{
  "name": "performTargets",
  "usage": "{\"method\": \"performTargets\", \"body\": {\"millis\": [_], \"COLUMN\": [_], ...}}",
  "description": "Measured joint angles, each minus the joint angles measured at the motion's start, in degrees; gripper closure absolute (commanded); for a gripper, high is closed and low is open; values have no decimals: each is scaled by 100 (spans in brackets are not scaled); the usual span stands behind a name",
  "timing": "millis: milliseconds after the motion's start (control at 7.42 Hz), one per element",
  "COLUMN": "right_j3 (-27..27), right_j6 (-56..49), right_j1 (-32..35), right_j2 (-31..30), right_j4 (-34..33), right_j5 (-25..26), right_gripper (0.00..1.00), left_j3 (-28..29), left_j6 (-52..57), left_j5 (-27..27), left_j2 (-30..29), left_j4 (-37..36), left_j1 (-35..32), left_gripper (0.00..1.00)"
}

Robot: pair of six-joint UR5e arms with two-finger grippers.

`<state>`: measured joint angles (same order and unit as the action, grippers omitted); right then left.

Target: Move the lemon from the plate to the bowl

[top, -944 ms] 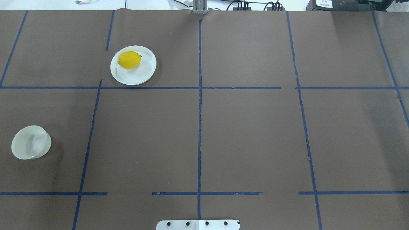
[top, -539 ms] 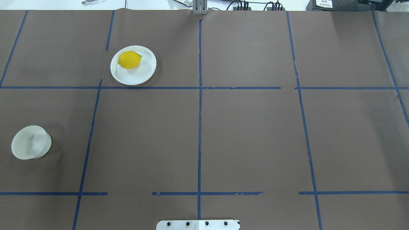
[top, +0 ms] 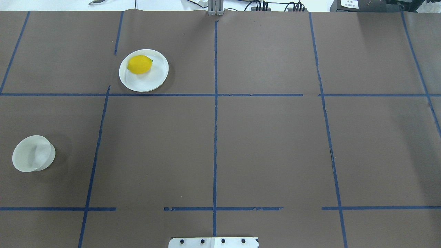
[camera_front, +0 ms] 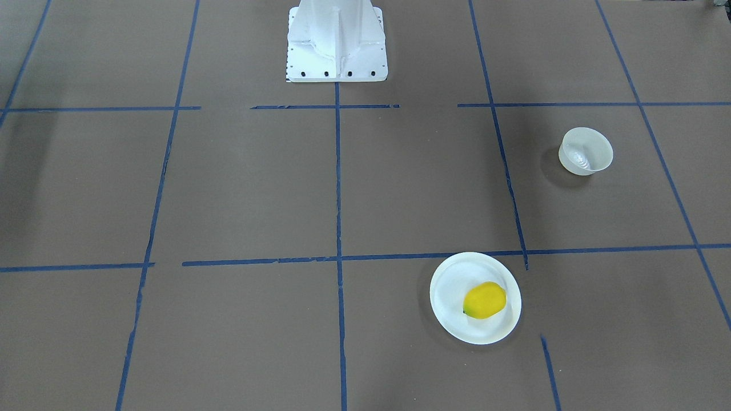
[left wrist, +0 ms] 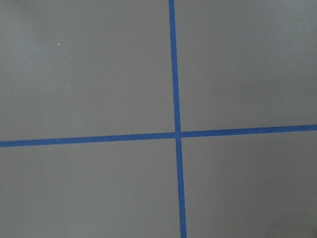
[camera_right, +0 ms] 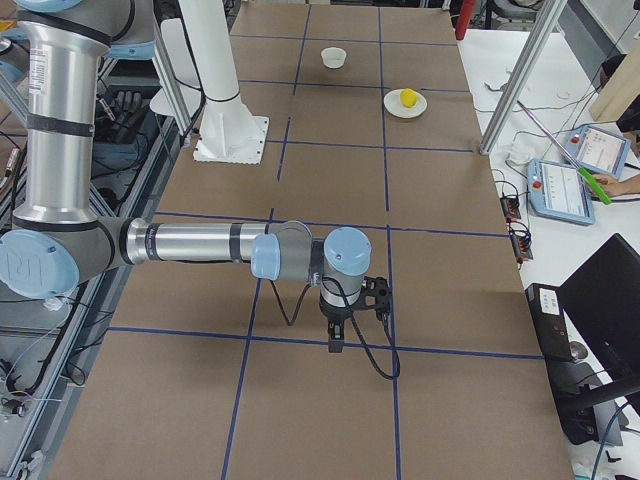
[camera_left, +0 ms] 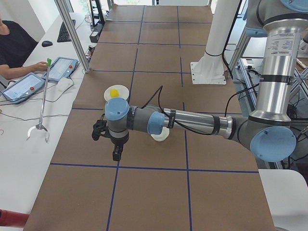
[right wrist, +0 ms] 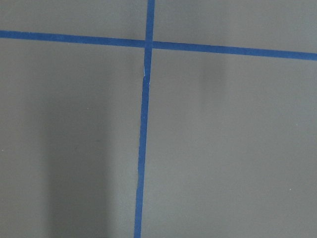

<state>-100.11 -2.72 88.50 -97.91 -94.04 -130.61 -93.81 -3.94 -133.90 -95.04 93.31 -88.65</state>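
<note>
The yellow lemon (top: 139,64) lies on the flat white plate (top: 151,82) at the far left of the table; both also show in the front view, the lemon (camera_front: 484,300) on the plate (camera_front: 451,279). The small white bowl (top: 33,153) stands empty near the left edge, nearer the robot; it also shows in the front view (camera_front: 585,151). My left gripper (camera_left: 117,153) shows only in the left side view and hangs above the table, beyond the bowl (camera_left: 160,138). My right gripper (camera_right: 335,340) shows only in the right side view, far from plate and bowl. I cannot tell whether either is open or shut.
Brown paper with blue tape lines (top: 215,103) covers the table. The robot's white base (camera_front: 337,45) stands at the near middle edge. An operator's table with tablets (camera_left: 57,70) and a metal post (camera_left: 72,33) lie beyond the far edge. Both wrist views show only paper and tape.
</note>
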Motion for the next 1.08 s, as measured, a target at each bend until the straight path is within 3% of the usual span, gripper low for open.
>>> {"method": "performTargets", "body": {"millis": [270, 674, 1079], "right_j3": [0, 0, 0], "right_j6": [0, 0, 0], "right_j1": [0, 0, 0], "right_j2": [0, 0, 0], "right_j4": [0, 0, 0], "right_j5": [0, 0, 0], "right_gripper": [0, 0, 0], "left_j3": [-173, -219, -139], "left_j6": [-937, -2913, -3894], "left_j5": [-81, 335, 522], "left_j2": [-452, -1454, -2078], "left_j4": [26, 6, 74], "left_j1": [733, 1981, 2972], "left_gripper": [0, 0, 0]}}
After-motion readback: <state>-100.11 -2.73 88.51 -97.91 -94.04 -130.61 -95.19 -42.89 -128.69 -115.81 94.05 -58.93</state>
